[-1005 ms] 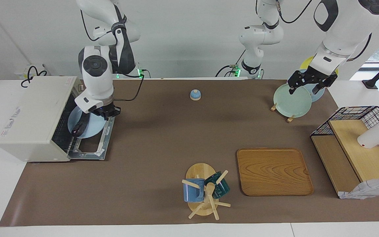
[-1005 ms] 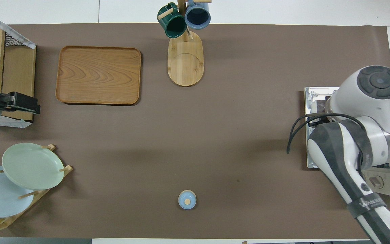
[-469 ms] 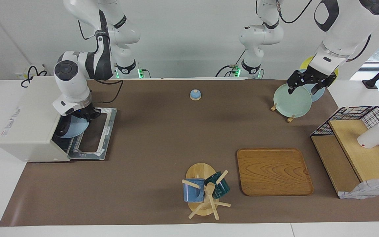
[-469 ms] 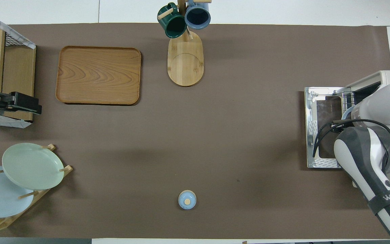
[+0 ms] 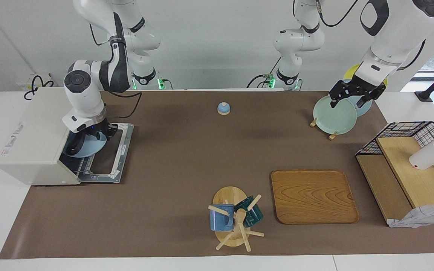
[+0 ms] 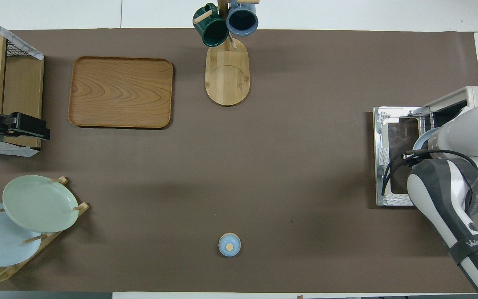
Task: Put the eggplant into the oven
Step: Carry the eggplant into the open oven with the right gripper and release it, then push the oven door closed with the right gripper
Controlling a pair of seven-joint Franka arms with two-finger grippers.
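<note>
a worktop (image 5: 187, 162) under a brown mat, seen from across and from above. at the right arm's end stands the oven (image 5: 36, 139), cream and boxy, its glass door (image 5: 113, 154) dropped flat onto the mat. a pale blue plate (image 5: 89, 147) sits at the oven's mouth, partly inside on the wire rack. the eggplant (image 5: 74, 145), dark and slim, lies on that plate, at the edge toward the oven's inside.

the right pincer (image 5: 102, 132) is low over the plate's outer edge, at the oven's opening; i cannot tell whether its fingers are apart or clamped on the plate's rim. in the overhead view the right arm hides the pincer and most of the plate.

the left pincer (image 5: 354, 96) waits in the air near a plate rack (image 5: 322, 126) at the left arm's end, its fingers apart and holding nothing. the rack carries a pale green plate (image 5: 333, 114), with a blue one and a yellow one nearer the robots.

also on the mat: a small blue bell (image 5: 223, 108) near the robots, a wooden tray (image 5: 313, 195), a mug tree (image 5: 236, 222) with a blue mug and a green mug, and a wire and wood shelf (image 5: 409, 169) at the left arm's end.
</note>
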